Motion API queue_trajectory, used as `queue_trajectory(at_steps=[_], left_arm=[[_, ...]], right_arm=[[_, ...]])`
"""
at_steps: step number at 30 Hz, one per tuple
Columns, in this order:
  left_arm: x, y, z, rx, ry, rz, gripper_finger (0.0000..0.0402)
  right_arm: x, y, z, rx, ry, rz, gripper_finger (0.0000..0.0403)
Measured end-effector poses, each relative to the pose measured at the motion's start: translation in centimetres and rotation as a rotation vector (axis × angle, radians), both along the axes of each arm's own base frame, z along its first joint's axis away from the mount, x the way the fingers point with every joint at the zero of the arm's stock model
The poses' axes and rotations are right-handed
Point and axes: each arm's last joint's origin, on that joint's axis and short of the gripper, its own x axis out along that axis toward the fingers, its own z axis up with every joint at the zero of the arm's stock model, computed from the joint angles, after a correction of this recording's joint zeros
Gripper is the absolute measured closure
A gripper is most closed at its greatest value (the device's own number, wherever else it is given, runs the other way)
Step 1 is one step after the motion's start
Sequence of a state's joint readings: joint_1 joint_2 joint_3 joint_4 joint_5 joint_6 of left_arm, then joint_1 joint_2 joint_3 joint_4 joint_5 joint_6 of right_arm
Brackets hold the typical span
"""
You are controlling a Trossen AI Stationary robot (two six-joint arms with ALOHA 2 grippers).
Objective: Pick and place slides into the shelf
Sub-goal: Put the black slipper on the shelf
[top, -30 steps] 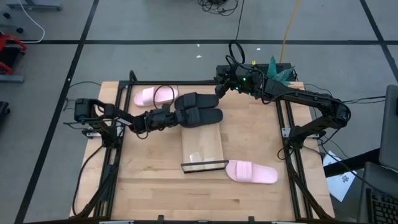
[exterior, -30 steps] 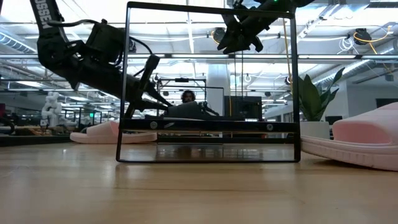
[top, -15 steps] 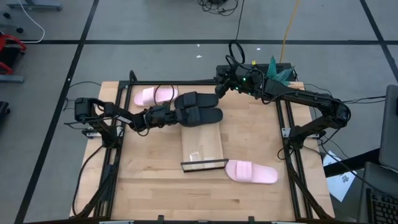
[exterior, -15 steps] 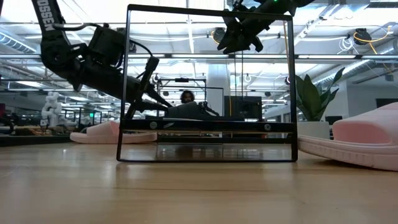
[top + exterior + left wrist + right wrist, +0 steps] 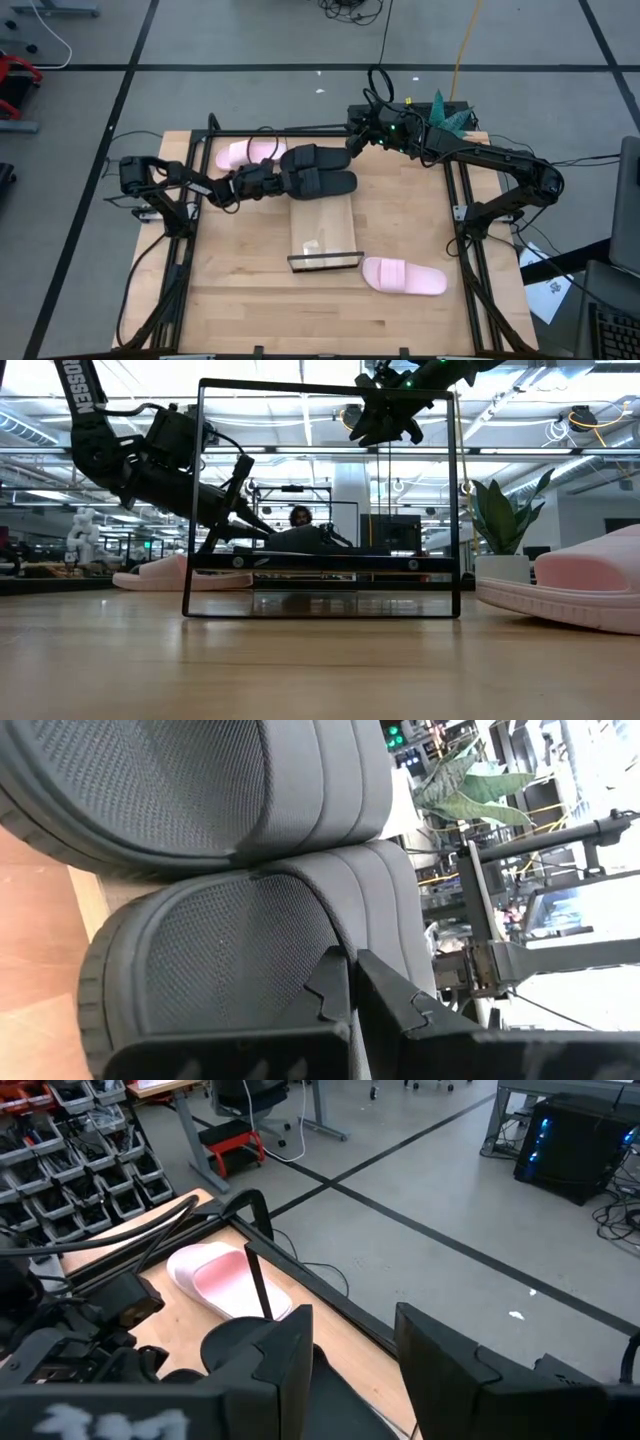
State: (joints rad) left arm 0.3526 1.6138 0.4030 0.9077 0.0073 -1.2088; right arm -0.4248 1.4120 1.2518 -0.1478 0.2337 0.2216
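Hard to make out from above: left tool [image 5: 268, 184] merging with the dark toes of the two black slides [image 5: 318, 172], fingers lost against them. In the left wrist view, fingers [image 5: 400, 1010] pressed together with no gap, tips against the ribbed strap of the nearer black slide [image 5: 250, 950], nothing held between them. Black slides side by side, touching, lying across the far end of the shelf [image 5: 325, 232]. In the low view, mostly hidden behind the shelf's dark lip [image 5: 320, 562].

Compared with a second ago: left tool moved slightly toward the far edge of the desk [image 5: 400, 220]; shelf's lipped end swung slightly, lip now sitting a little further left in both the high and low views. Black slides much where they were.

Right tool [image 5: 352, 143] raised above the far edge, beside the heel ends of the black slides, fingers [image 5: 285, 1355] spread apart and empty.

One pink slide [image 5: 250, 153] at the far left corner, just beside the black pair. Other pink slide [image 5: 404, 276] near the front, just beside the shelf's lip. Potted plant [image 5: 505, 525] beyond the desk.
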Motion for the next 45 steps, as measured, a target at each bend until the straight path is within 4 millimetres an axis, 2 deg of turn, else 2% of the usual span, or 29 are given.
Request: queue_trajectory(at_steps=[11, 45], left_arm=[[-0.3, 0.9, 0.0, 0.007, 0.002, -0.002, 0.0401], [-0.4, 1.1, 0.2, -0.004, -0.032, -0.011, 0.04]], right_arm=[[0.0, 0.0, 0.0, 0.001, -0.001, 0.0, 0.0268], [0.0, 0.0, 0.0, 0.0, 0.001, 0.001, 0.0268]])
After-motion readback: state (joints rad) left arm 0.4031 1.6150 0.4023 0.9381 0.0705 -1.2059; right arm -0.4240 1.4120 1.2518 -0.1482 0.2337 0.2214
